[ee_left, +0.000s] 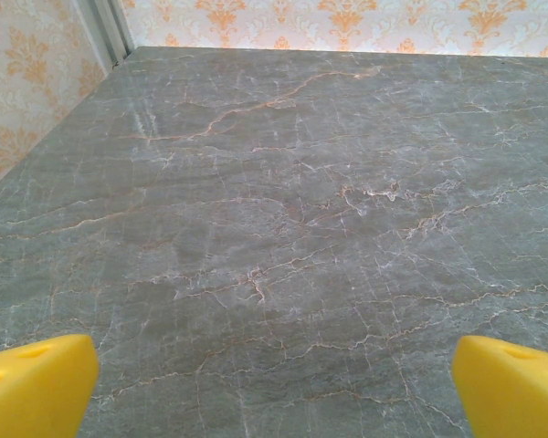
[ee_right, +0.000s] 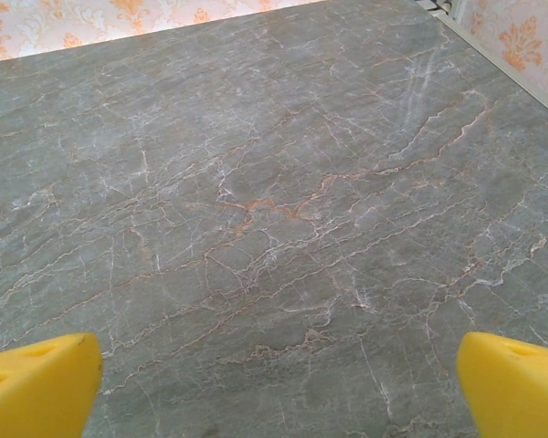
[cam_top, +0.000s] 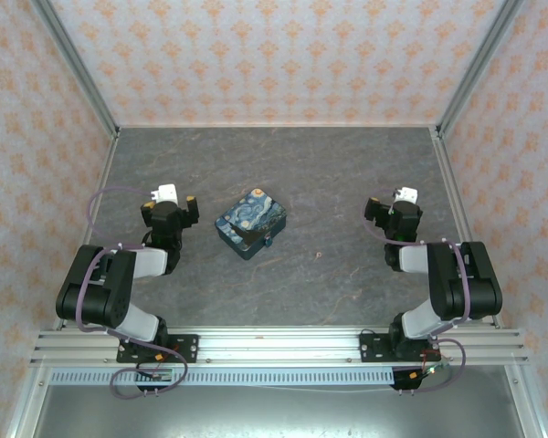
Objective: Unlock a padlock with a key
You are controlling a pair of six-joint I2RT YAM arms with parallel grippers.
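Biggest worry imo is the painted tin (cam_top: 248,217) sitting about mid-table, a touch toward the left edge. The padlock (cam_top: 259,240) looks like a tiny dark teal bit right against the tin's side facing the near edge, so a finger going for it could easily shove the whole tin instead. I can't make out a key either; there's a speck (cam_top: 318,255) right of the tin, too small to call. Both the left gripper (cam_top: 172,202) and right gripper (cam_top: 393,208) hang well apart from the tin, fingers spread wide, nothing between them. Orange patterned walls (cam_top: 256,55) close three sides, and the table (cam_top: 347,164) is dark grey marble-look, probably slick.
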